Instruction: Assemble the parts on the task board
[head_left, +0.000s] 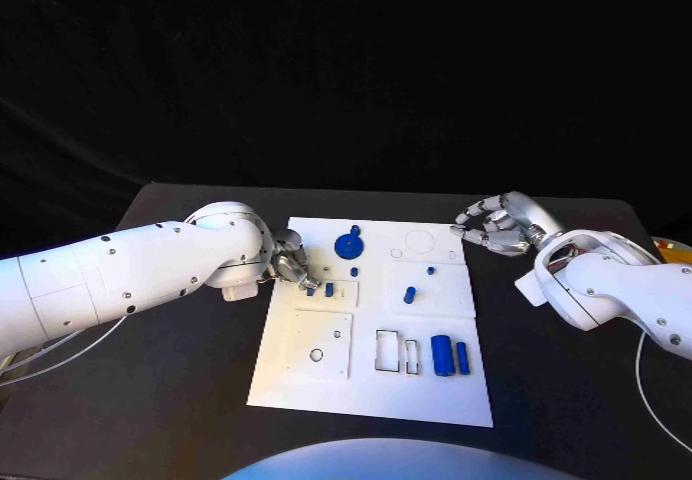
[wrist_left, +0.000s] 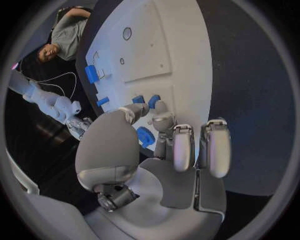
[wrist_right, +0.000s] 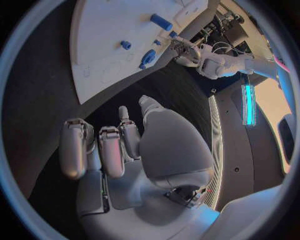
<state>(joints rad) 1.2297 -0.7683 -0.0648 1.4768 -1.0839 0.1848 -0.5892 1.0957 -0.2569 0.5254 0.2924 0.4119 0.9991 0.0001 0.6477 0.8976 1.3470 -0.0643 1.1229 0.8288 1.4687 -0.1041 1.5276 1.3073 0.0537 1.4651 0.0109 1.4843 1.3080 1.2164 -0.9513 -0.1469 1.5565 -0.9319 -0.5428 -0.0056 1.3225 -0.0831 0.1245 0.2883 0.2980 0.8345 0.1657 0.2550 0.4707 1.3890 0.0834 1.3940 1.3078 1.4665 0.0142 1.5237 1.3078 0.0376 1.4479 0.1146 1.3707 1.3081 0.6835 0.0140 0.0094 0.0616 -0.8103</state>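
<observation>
Near edge of the white task board is bare plate; just above, near its right side, two blue cylinders lie side by side next to rectangular cutouts, the thinner cylinder nearly touching the fatter one. Mid-board, a small blue peg sits on the right raised panel, a tinier blue bit above it, too small to make out. At the board's left edge the left hand has its fingertips at a small blue part on a raised panel; head view can't settle whether it pinches, only touches, or doesn't touch it at all. In the left wrist view the left hand has its thumb and one finger meeting near two blue pieces, other fingers straight and apart. Farther up, a blue round disc part with a knob lies left of a faint circle outline. Off the board's far right corner the right hand hovers over the black table, fingers curled, holding nothing; the right wrist view shows the hand the same, clear of the board, fingers loosely bent but separated.
</observation>
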